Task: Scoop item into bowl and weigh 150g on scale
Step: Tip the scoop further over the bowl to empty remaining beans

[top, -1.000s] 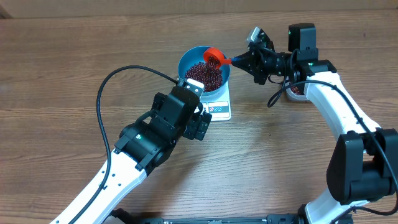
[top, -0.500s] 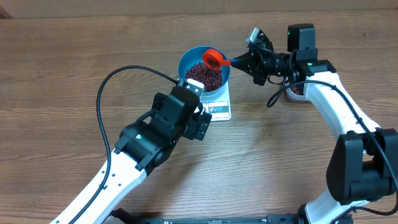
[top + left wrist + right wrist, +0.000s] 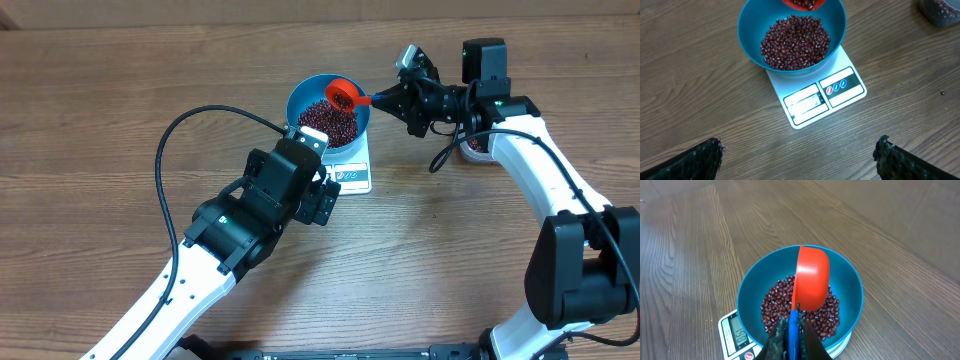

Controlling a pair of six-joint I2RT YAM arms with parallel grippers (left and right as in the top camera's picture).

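Right gripper (image 3: pixel 791 326): fingers together, clamped on the blue handle of the red scoop (image 3: pixel 812 282). The scoop cup sits just ahead of the fingertips, tipped on its side with its back to the wrist cam. The overhead shows a few beans in it.

Directly below the scoop is the teal bowl (image 3: pixel 747 287), with a heap of red beans (image 3: pixel 775 305) covering its bottom. The bowl sits on the white scale (image 3: pixel 735 330), whose display edge is below-left of the fingers. Digits are unreadable.

Left gripper (image 3: pixel 797 161): fingers wide apart, holding nothing, hanging over bare wooden table (image 3: pixel 700 100). Just ahead of it is the scale's display and button panel. The bowl is on the far part of the platform, and the scoop is over the bowl's far rim. Further out to the right is a clear tub (image 3: pixel 940 10) with dark contents, well apart from the scale.
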